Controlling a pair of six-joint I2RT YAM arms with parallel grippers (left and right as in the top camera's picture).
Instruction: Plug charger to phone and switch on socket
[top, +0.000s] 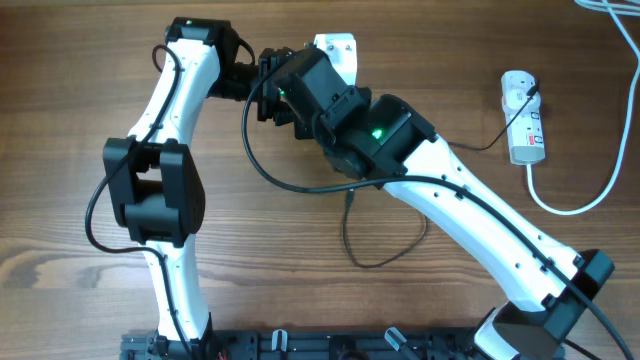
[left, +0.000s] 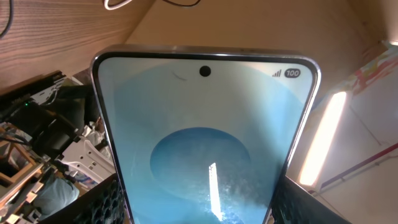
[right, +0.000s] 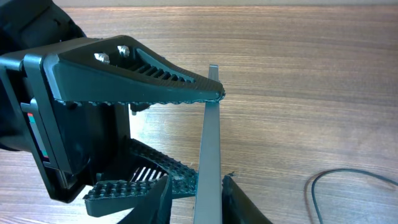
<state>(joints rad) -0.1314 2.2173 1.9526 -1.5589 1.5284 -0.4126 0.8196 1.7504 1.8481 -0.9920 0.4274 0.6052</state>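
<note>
The phone (left: 199, 124), with a turquoise screen, is held up off the table. My left gripper (left: 199, 208) is shut on its two long sides. In the right wrist view the phone (right: 211, 124) shows edge-on between the left gripper's ribbed fingers (right: 205, 140). My right gripper (right: 196, 199) straddles the phone's faces, with a gap on its left side. In the overhead view both grippers meet at the back (top: 280, 88) and hide the phone. The white socket (top: 524, 118) lies at the far right. The black charger cable (top: 380, 262) runs from it and loops under the right arm.
A thick white cord (top: 585, 205) curves from the socket along the right edge. A white object (top: 338, 48) sits behind the grippers, partly hidden. A stretch of the black cable (right: 348, 177) lies on the wood to the right of the phone.
</note>
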